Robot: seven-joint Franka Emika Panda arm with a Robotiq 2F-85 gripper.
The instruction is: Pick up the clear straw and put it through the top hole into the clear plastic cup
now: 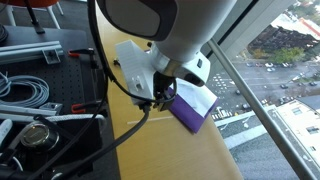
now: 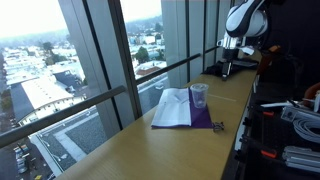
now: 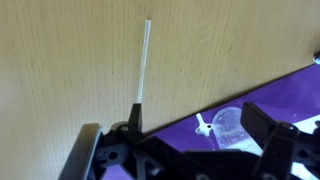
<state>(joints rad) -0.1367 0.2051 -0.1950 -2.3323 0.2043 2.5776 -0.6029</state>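
Note:
The clear straw (image 3: 143,65) lies flat on the wooden table, running away from me in the wrist view. Its near end is hidden behind my left finger. The clear plastic cup (image 3: 232,128) stands on the purple sheet (image 3: 290,95), below and between my fingers. The cup also shows in an exterior view (image 2: 199,95). My gripper (image 3: 194,115) is open and empty, with its fingers wide apart, and it hovers above the table. It shows in both exterior views (image 1: 163,93) (image 2: 228,66). The straw is visible in an exterior view.
A small white cross-shaped piece (image 3: 203,125) lies on the purple sheet next to the cup. A white paper (image 2: 175,105) lies on the sheet. The table runs along a glass window wall (image 2: 100,60). Racks with grey cables (image 1: 25,90) stand on the other side.

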